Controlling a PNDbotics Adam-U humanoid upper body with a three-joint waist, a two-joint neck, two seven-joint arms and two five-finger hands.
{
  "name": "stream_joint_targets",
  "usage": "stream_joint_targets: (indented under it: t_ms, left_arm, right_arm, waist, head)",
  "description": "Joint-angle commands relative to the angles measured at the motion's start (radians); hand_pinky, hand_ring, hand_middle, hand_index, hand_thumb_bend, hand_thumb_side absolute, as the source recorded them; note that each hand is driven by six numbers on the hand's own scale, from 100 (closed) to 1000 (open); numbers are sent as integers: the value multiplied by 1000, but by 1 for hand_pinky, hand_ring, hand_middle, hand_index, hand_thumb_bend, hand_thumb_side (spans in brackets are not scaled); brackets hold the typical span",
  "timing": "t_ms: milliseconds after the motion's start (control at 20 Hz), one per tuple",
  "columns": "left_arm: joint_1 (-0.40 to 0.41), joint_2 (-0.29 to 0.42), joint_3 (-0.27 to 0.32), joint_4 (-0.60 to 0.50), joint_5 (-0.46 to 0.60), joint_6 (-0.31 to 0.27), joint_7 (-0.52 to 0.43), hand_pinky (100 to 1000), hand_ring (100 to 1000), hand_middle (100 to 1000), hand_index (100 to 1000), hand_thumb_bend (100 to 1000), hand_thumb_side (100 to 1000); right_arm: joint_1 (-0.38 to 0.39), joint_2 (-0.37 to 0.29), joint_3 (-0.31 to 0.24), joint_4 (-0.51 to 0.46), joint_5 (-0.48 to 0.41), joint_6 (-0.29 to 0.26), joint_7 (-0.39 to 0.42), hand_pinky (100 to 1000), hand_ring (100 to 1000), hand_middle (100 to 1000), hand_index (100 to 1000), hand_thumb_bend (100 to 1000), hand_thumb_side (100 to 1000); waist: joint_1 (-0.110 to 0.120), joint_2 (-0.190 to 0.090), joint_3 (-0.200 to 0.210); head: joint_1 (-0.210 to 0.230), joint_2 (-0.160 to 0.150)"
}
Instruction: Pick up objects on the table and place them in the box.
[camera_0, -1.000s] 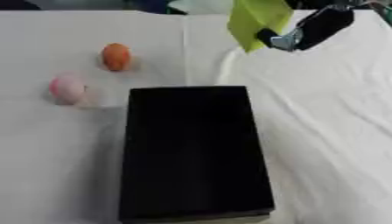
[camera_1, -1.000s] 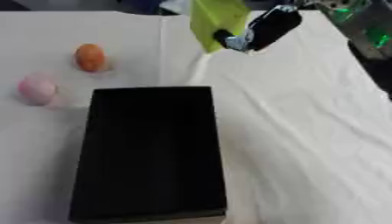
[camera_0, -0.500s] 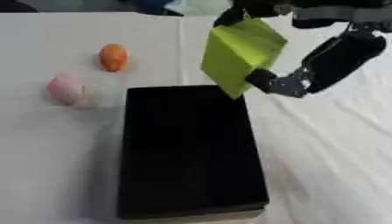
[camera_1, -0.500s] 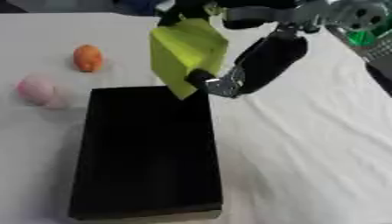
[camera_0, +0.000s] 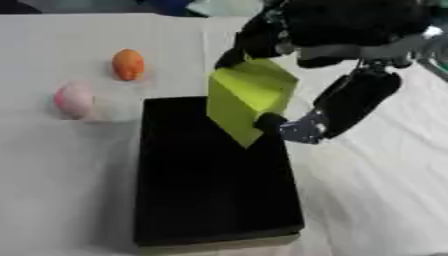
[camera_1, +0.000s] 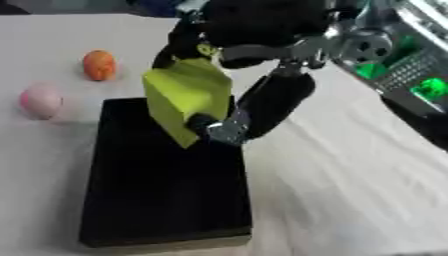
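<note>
A robot's right hand (camera_0: 302, 127), black with silver joints, reaches in from the upper right and holds a yellow-green carton (camera_0: 248, 100) above the far right part of a black box (camera_0: 210, 175). The fingers (camera_0: 269, 121) are curled round the carton's lower edge, with the rest of the hand over its top, so the carton hangs tilted, one corner pointing down into the box's open top. The box is long and lies on a desk (camera_0: 52, 190) covered with a white cloth. To the left of the box, on the cloth, sit two small rounded things: an orange one (camera_0: 128, 64) farther away and a pink one (camera_0: 74, 99) nearer, just apart from each other.
</note>
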Motion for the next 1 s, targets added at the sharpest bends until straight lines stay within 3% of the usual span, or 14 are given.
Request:
stream_joint_targets:
  t_ms: [50, 550, 800, 1000]
  left_arm:
    - [-6, 4, 2, -19, 3, 0, -5, 703, 770, 777, 818, 100, 918]
    - [-10, -3, -2, -19, 9, -2, -10, 703, 770, 778, 817, 100, 918]
    - [-12, -7, -3, -19, 10, -2, -11, 703, 770, 778, 817, 100, 919]
    - [-14, -9, -4, -19, 11, -2, -12, 703, 771, 778, 817, 100, 918]
  right_arm:
    - [0, 24, 1, -14, 49, 3, 2, 782, 629, 435, 554, 100, 725]
    - [59, 110, 61, -11, 131, 2, 41, 774, 627, 440, 557, 100, 730]
    - [93, 132, 91, 19, 200, -35, 42, 767, 634, 450, 565, 100, 723]
    - [123, 154, 108, 79, 288, -69, -5, 767, 639, 463, 584, 100, 722]
  waist:
    - [4, -20, 3]
    - [7, -18, 21]
    - [5, -15, 27]
    - [8, -14, 31]
  head:
    - [-6, 6]
    - [-21, 4]
    - [-23, 2]
    - [-27, -2]
